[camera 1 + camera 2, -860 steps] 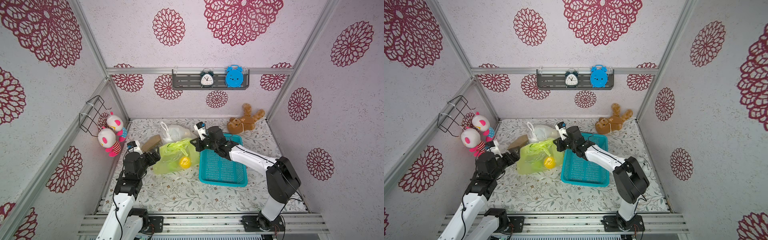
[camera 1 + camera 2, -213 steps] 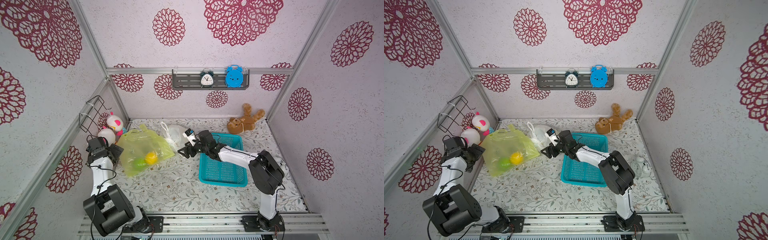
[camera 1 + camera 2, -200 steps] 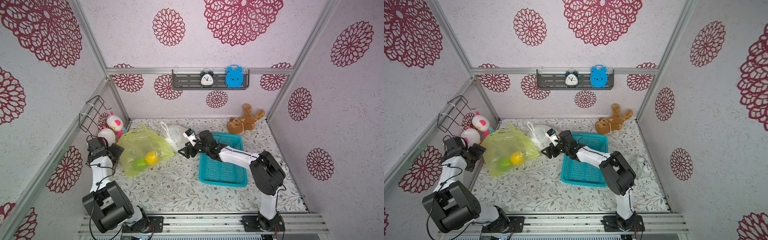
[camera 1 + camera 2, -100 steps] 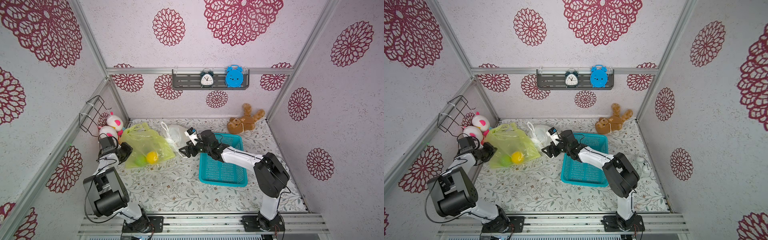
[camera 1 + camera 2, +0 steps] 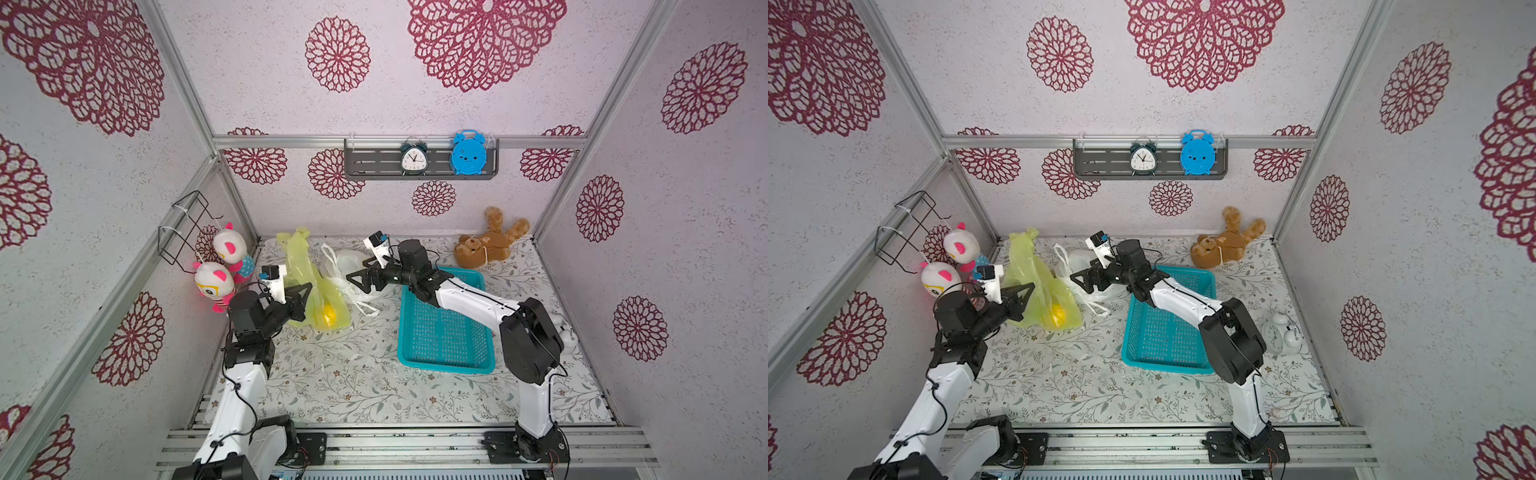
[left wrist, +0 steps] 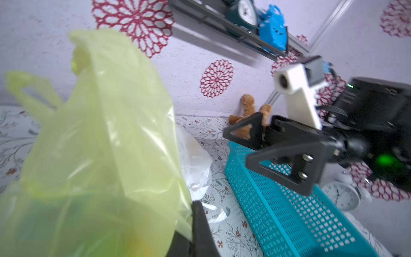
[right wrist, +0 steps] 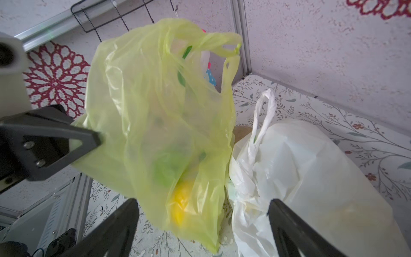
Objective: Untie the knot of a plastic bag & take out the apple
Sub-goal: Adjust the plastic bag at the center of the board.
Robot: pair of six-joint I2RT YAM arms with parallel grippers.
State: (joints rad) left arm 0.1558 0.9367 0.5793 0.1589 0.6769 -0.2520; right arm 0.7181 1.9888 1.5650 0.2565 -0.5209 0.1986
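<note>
Over the floral desk point(image 5: 332, 374), the yellow-green bag point(image 5: 301, 262), seemingly untied, is clamped by the left tool point(image 5: 307, 291). The apple point(image 7: 166, 169) is not yet taken out; the right tool point(image 5: 360, 279) is spread apart, empty.

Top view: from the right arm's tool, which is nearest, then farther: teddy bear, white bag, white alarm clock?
From the right tool:
1. white bag, right beside it.
2. teddy bear, back right corner.
3. white alarm clock, by the right wall.
</note>
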